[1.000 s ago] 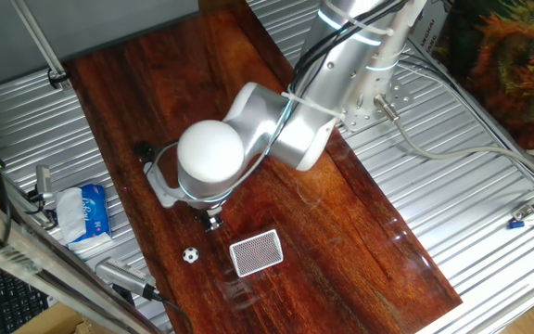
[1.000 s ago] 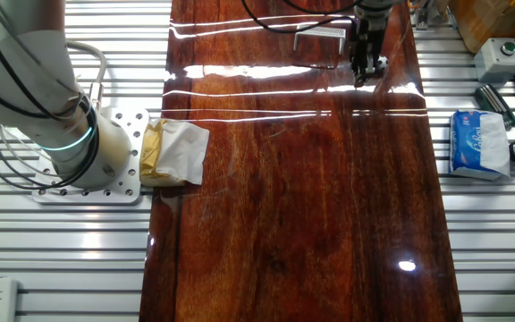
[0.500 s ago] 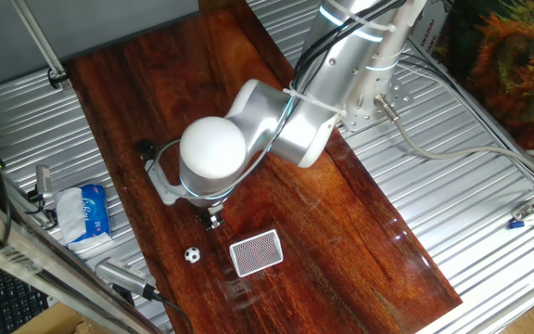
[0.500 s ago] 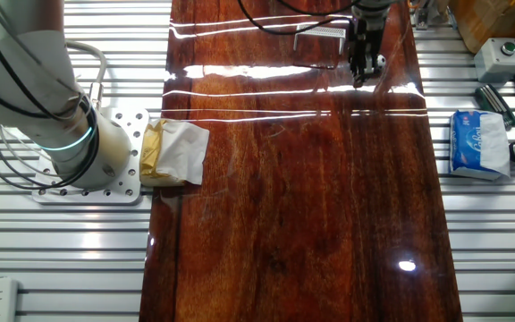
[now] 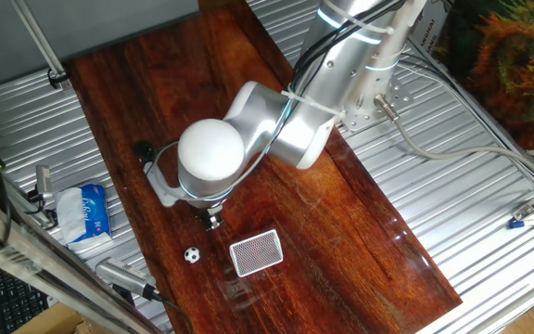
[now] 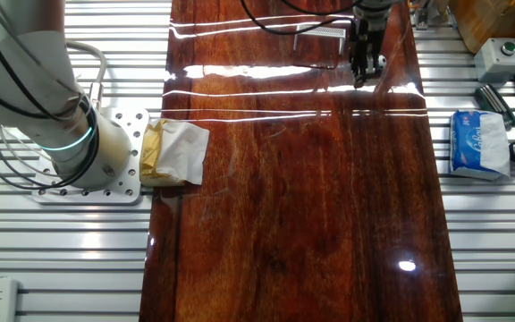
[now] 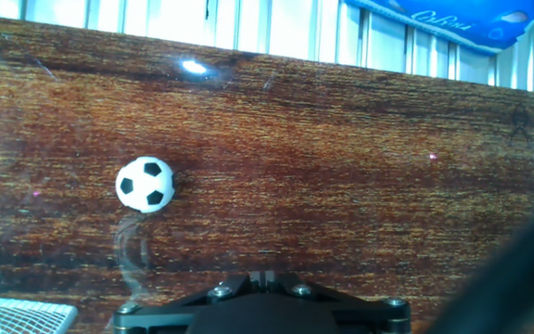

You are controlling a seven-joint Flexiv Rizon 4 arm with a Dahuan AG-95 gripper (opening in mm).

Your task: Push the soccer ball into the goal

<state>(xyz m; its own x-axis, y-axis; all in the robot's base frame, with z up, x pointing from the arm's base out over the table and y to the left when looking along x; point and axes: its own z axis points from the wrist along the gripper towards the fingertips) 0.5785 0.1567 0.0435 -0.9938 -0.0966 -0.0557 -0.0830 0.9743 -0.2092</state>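
The soccer ball [image 5: 191, 254] is a tiny white ball with black patches on the dark wooden board, just left of the goal [image 5: 256, 252], a small white-framed netted box lying near the board's front end. My gripper [image 5: 213, 221] hangs just behind the gap between them, shut and holding nothing. In the hand view the ball [image 7: 145, 185] lies ahead and to the left of the shut gripper [image 7: 262, 276], apart from it. A corner of the goal [image 7: 17, 315] shows at the bottom left. In the other fixed view the gripper [image 6: 365, 73] is at the far end, beside the goal [image 6: 322, 33]; the ball is partly hidden.
A blue-and-white tissue packet [image 5: 86, 211] lies on the metal slats left of the board, and it also shows in the hand view [image 7: 443, 19]. A yellow-and-white wrapped packet [image 6: 173, 152] sits by the arm's base plate. Cables and metal tools lie around the board's edges.
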